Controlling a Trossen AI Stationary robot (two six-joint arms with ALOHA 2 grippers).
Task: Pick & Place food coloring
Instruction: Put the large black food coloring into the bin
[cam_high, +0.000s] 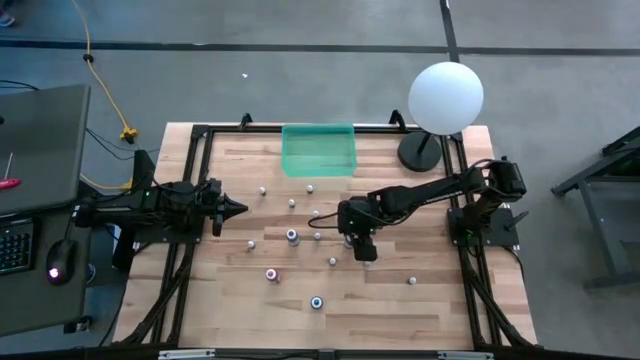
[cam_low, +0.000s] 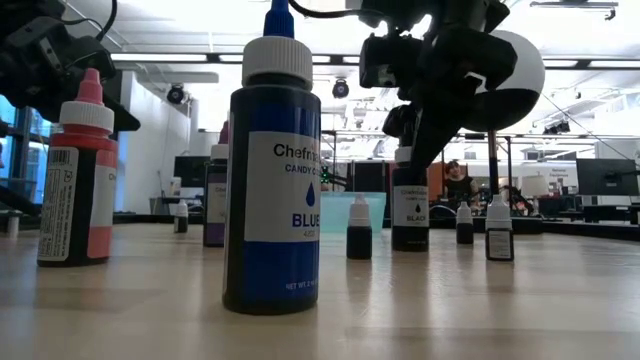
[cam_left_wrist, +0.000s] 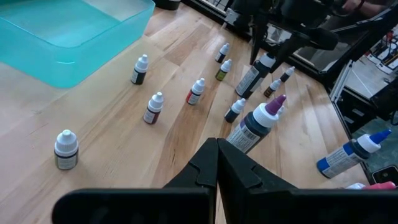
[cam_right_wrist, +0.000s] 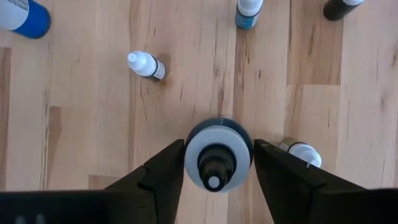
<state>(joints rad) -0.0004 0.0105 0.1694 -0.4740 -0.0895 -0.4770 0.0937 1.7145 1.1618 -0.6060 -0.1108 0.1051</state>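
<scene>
Several food coloring bottles with whitish caps stand scattered upright on the wooden table (cam_high: 230, 330). A big blue one (cam_low: 272, 180) and a red one (cam_low: 78, 185) are nearest the front edge. My right gripper (cam_right_wrist: 217, 155) reaches down over a taller black bottle (cam_low: 410, 210) at mid-table (cam_high: 358, 243), with a finger on each side of its cap. My left gripper (cam_left_wrist: 216, 149) waits shut and empty at the table's left side (cam_high: 240, 208), pointing toward the bottles. My right gripper has the black bottle's white cap (cam_right_wrist: 189, 155) between its two fingers (cam_right_wrist: 161, 174), which lie against the cap's opposite sides. The fingers come steeply from above, pointing down. The bottle stands upright with its base on the table.
A green translucent tray (cam_high: 318, 150) sits at the table's far edge. A white globe lamp (cam_high: 445, 97) on a black base stands at the far right corner. Small bottles (cam_right_wrist: 146, 65) (cam_right_wrist: 301, 154) stand close around the gripped one. Bare wood lies along the near edge.
</scene>
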